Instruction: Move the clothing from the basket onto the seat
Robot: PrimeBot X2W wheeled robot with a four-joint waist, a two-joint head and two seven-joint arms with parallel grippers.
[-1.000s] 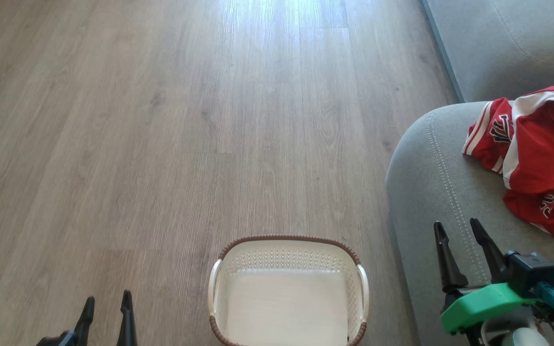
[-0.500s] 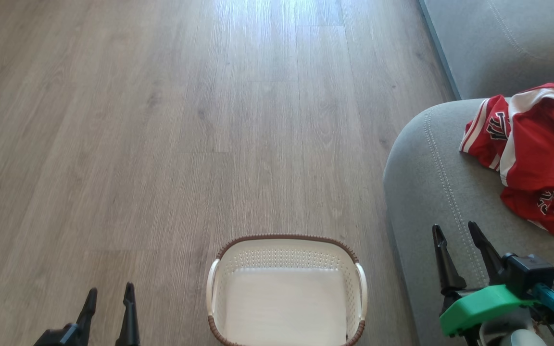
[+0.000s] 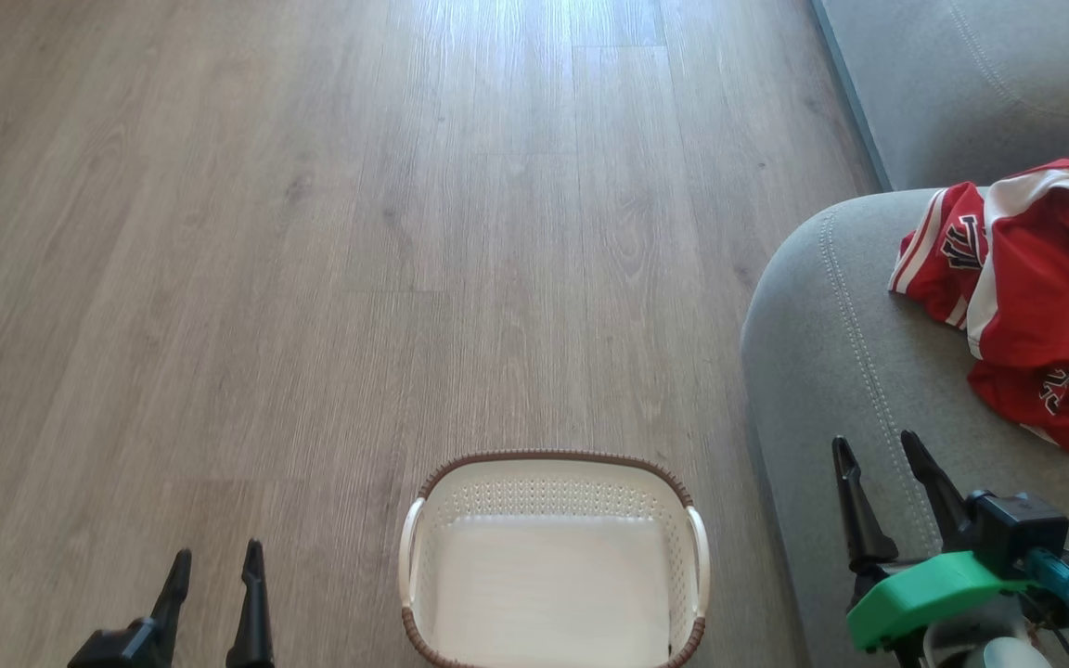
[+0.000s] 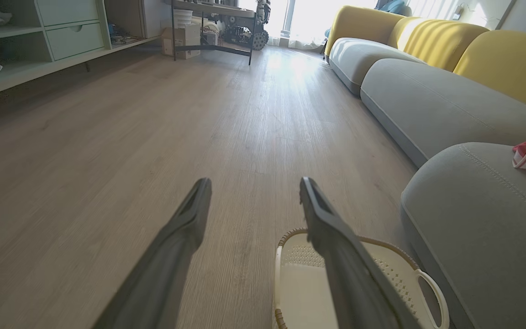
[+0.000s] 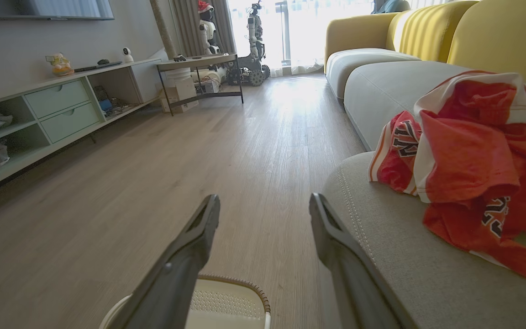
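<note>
Since a second ago the left claw edges up at lower left, it and the right claw spread and empty, while the clothing, likely soft, light and best pinched at a bunched fold, lies on the seat at right.

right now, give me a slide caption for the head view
Empty basket on the wood floor, red clothing heaped on the grey seat, left claw and right claw open.

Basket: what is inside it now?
Nothing visible: the basket shows a bare floor and perforated walls. Its near end is cut off by the head view's bottom edge, so that strip cannot be checked. The clothing lies piled on the seat.
</note>
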